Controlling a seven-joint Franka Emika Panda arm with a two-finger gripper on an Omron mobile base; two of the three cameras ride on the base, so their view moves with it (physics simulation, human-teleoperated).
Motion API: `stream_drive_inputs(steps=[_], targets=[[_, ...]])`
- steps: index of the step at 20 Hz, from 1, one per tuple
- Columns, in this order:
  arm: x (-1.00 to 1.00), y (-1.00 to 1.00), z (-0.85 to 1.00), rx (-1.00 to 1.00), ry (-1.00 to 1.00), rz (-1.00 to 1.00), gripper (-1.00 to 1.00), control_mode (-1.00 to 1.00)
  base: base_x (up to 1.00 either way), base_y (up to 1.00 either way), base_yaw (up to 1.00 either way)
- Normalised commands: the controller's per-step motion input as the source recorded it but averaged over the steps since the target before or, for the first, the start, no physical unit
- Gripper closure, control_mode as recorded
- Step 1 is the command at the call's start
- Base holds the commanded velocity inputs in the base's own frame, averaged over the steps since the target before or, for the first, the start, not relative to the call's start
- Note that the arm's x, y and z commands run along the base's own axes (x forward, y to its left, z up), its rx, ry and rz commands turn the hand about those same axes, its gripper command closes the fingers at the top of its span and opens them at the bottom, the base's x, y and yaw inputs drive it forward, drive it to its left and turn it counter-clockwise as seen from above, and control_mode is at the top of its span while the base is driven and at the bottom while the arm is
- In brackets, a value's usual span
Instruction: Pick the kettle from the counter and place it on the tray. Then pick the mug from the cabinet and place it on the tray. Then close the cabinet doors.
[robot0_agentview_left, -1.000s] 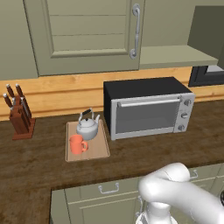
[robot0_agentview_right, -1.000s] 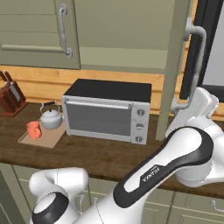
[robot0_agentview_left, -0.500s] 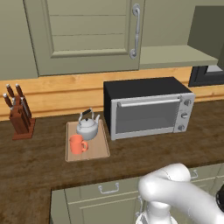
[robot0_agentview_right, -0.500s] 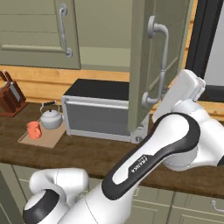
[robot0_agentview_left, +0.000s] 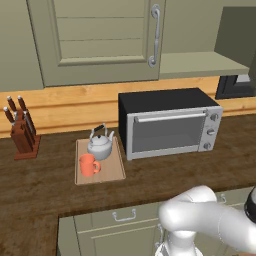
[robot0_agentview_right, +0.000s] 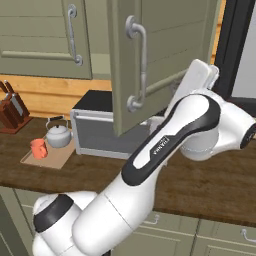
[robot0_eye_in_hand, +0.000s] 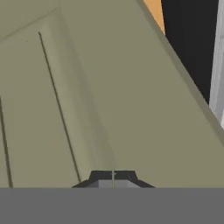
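The gripper (robot0_eye_in_hand: 113, 176) has its fingertips together, empty, right up against the olive panel of the right door (robot0_agentview_right: 165, 55), which stands partly open, swung out in front of the oven (robot0_agentview_left: 170, 124). The left door (robot0_agentview_left: 100, 37) is flush against the cabinet (robot0_agentview_left: 202, 62), whose shelf shows bare beside it. The tray (robot0_agentview_left: 107, 172) lies on the counter (robot0_agentview_left: 45, 190) toward its back edge, just left of the oven and right of the knife block (robot0_agentview_left: 22, 135). On the tray, the kettle (robot0_agentview_left: 100, 145) sits at the back and the mug (robot0_agentview_left: 89, 164) at the front left, close together.
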Motion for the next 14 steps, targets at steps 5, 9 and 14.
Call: stream_drive_inputs(steps=[5,9,14], targets=[[0.87,0.42,-0.15,0.0,0.13,0.11,1.0,-1.0,0.0,0.0,0.0],[0.49,0.2,-0.12,0.0,0.02,0.0,1.0,-1.0,0.0,0.0,0.0],[0.54,0.31,-0.23,0.0,0.0,-0.02,1.0,-1.0,0.0,0.0,0.0]])
